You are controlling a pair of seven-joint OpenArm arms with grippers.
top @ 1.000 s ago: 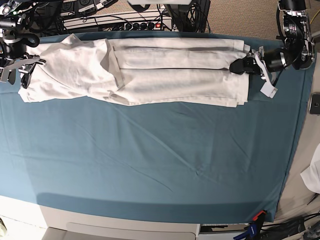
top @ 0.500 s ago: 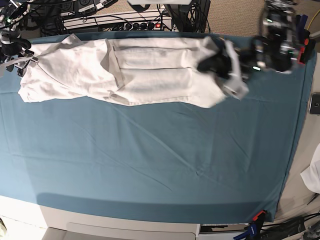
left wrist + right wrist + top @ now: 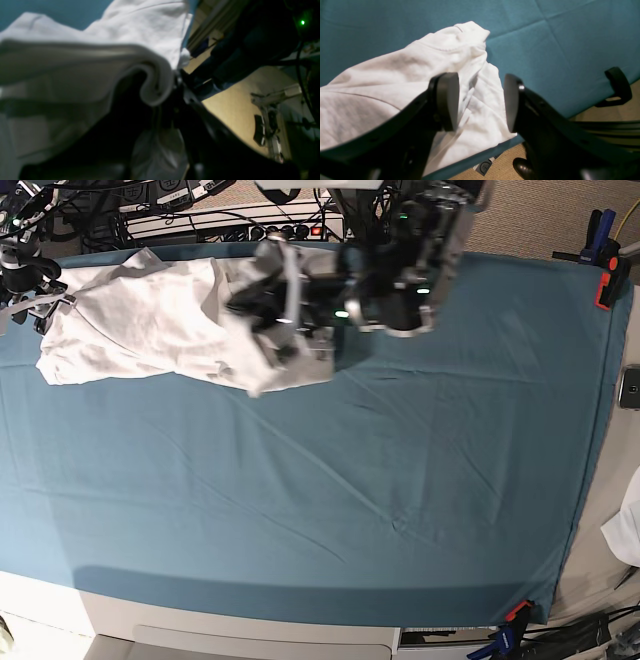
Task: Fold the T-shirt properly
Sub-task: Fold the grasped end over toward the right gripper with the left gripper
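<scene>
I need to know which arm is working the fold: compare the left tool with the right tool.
The left tool is shut on the T-shirt, carrying its end over the middle; the right tool is open and holds nothing. In the base view the left one is motion-blurred above the shirt, the right one sharp at the table's far corner. Both are black.

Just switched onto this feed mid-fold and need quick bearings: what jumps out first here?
The left gripper, blurred with motion in the base view, is shut on the T-shirt and carries its folded end over the cloth at the table's far edge. The right gripper hangs at the shirt's other end, jaws open and holding nothing. The rest of the teal table cover lies bare.
</scene>
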